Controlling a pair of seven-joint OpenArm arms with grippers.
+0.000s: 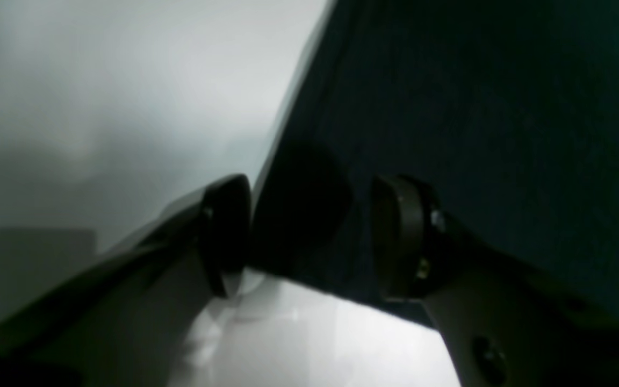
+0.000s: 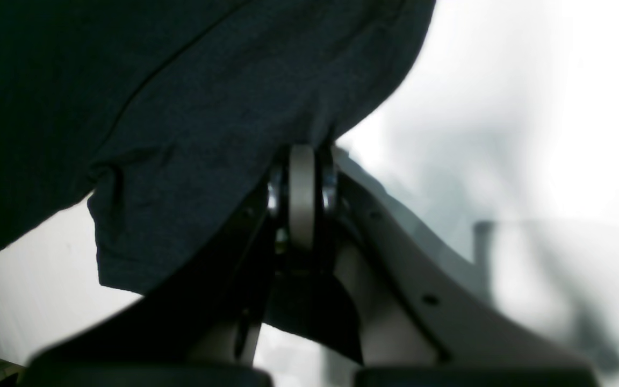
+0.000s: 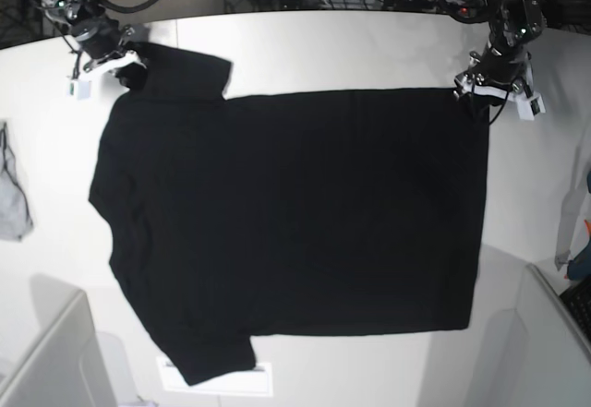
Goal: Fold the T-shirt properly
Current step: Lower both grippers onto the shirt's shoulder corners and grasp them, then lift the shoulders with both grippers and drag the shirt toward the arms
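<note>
Clamped on the shirt (image 2: 207, 107) sleeve edge: right gripper (image 2: 302, 161), cloth pinched between its shut pads. Parted around the hem corner, not yet closed: left gripper (image 1: 309, 231). Spread flat on table (image 3: 369, 47) between both. No fold made yet; all folding left.

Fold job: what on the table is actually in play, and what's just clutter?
In play:
- large black short-sleeved cloth T-shirt, spread flat
- right pincer, shut on a sleeve
- left pincer, at the hem corner

Clutter:
- small grey cloth, at the table edge
- white paper label under the lower sleeve
</note>
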